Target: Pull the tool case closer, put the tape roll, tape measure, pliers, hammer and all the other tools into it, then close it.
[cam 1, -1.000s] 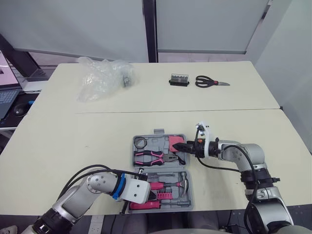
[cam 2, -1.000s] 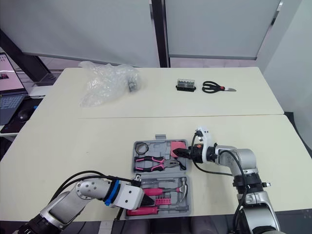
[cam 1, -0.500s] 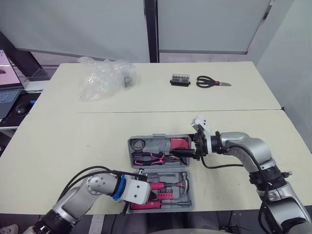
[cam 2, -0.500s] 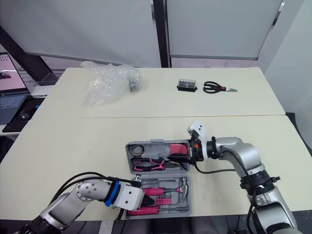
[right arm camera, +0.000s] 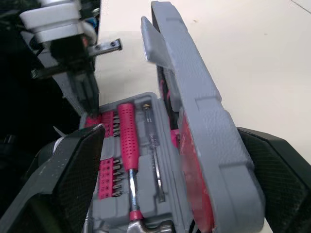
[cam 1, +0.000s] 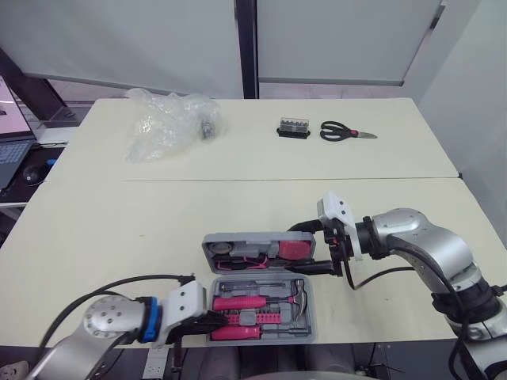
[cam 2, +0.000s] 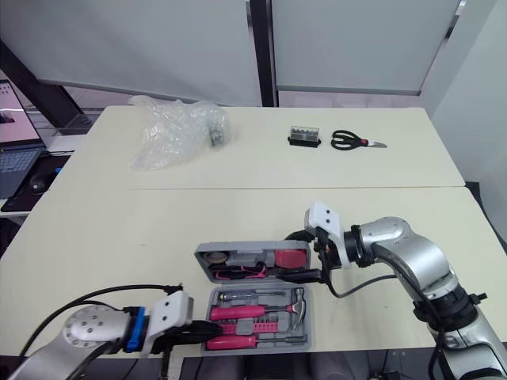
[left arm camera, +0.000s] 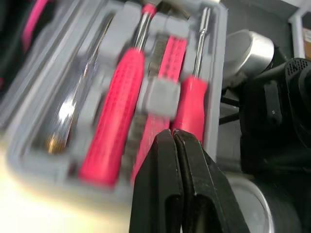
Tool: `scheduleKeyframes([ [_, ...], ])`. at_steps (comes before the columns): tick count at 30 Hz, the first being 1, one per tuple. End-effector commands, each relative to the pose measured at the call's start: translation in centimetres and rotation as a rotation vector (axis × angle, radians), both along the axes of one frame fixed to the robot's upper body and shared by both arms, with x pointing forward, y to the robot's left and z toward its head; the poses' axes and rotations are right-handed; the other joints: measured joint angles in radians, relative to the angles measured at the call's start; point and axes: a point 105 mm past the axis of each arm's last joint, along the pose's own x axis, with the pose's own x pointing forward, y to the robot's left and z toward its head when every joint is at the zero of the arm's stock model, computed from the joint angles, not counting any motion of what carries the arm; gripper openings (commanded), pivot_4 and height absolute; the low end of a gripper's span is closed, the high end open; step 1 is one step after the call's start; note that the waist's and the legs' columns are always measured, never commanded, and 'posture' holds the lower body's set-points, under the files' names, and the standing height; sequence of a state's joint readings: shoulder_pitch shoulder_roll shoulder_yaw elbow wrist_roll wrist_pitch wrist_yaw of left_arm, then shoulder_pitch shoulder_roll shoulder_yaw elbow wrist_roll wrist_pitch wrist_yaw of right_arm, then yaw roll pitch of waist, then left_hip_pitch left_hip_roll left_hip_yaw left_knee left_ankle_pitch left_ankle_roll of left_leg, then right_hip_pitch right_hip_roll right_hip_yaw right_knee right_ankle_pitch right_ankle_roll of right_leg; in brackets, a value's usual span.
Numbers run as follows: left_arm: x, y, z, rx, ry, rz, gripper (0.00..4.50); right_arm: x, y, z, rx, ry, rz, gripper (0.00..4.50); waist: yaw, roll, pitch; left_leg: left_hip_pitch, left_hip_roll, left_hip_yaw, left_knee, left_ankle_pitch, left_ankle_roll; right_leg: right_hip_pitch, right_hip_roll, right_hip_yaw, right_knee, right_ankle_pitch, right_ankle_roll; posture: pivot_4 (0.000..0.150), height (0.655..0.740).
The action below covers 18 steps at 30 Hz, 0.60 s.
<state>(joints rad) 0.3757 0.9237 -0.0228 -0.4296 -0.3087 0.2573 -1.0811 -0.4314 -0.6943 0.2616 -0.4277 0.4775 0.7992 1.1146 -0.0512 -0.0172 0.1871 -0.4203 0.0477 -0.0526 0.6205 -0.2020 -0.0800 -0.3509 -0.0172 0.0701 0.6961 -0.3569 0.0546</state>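
**LID SWING HALF COMPLETE**

Locate the tool case (cam 1: 261, 313) at the near edge of the tabletop (cam 1: 158, 214), base flat, with the hammer (cam 1: 299, 291) and pink-handled screwdriver (cam 1: 238, 303) seated in it. Compare the lid (cam 1: 253, 240) with one second ago: then laid flat behind the base, now swung up on its hinge to roughly upright. Confirm the pliers (cam 1: 247, 256), tape measure (cam 1: 295, 248) and tape roll (cam 1: 220, 247) still seated in the lid recesses.

Trace the lift to the right pincer (cam 1: 313, 249), fingers apart and straddling the lid's right end. Note the left pincer (cam 1: 209, 322), fingers together on nothing, drawn back to the base's near left corner, clear of the lid's path.

Treat closing as about half done. Check the scissors (cam 1: 345, 131) and bit holder (cam 1: 291, 128) on the far side, well apart from the case. Judge the packing complete if shut now.
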Motion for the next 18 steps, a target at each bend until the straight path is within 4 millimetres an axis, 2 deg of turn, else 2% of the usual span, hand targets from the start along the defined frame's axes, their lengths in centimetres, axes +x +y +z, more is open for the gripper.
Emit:
scheduleKeyframes([
  [1,0.2,2.5,0.2,0.036,-0.002,0.094,0.00,-1.9,-0.4,1.0,-0.026,-0.067,0.098,4.46,0.003,0.000,0.000,0.000,0.000,0.000,0.000,0.000,0.000,0.000,0.000,0.000,0.000,0.000,0.000,0.150,0.7400],
  [4,0.6,4.7,0.0,0.062,-0.002,0.192,0.00,-3.3,-1.6,0.9,-0.088,-0.077,0.142,4.46,0.011,-0.001,0.000,0.000,0.000,0.000,0.000,0.000,0.000,0.000,-0.001,0.000,-0.001,0.000,0.000,0.150,0.7400],
  [7,1.4,7.2,0.1,0.081,-0.031,0.311,0.00,-4.7,-3.7,0.6,-0.194,-0.068,0.174,4.46,0.018,-0.001,0.001,0.000,0.000,0.001,0.000,0.000,0.000,0.000,-0.001,0.000,-0.001,0.000,0.000,0.150,0.7400],
  [9,1.8,7.9,0.3,0.082,-0.048,0.356,0.00,-5.1,-4.8,0.4,-0.243,-0.067,0.182,4.46,0.019,-0.002,0.001,0.000,0.000,0.001,0.000,0.000,0.000,0.000,-0.001,0.000,-0.002,0.000,0.000,0.150,0.7400],
  [13,2.4,9.1,0.9,0.080,-0.096,0.420,0.00,-3.8,-6.5,0.2,-0.301,-0.146,0.134,4.46,0.018,-0.003,0.001,0.000,0.000,0.001,0.000,0.000,0.000,0.000,-0.001,0.000,-0.003,0.000,0.000,0.150,0.7400],
  [18,3.1,10.2,2.7,0.078,-0.162,0.447,0.00,-2.9,-7.0,1.0,-0.241,-0.244,0.159,4.46,0.019,-0.004,0.001,0.000,0.000,0.001,0.000,0.000,0.000,0.000,-0.001,0.000,-0.002,0.000,0.000,0.150,0.7400],
])
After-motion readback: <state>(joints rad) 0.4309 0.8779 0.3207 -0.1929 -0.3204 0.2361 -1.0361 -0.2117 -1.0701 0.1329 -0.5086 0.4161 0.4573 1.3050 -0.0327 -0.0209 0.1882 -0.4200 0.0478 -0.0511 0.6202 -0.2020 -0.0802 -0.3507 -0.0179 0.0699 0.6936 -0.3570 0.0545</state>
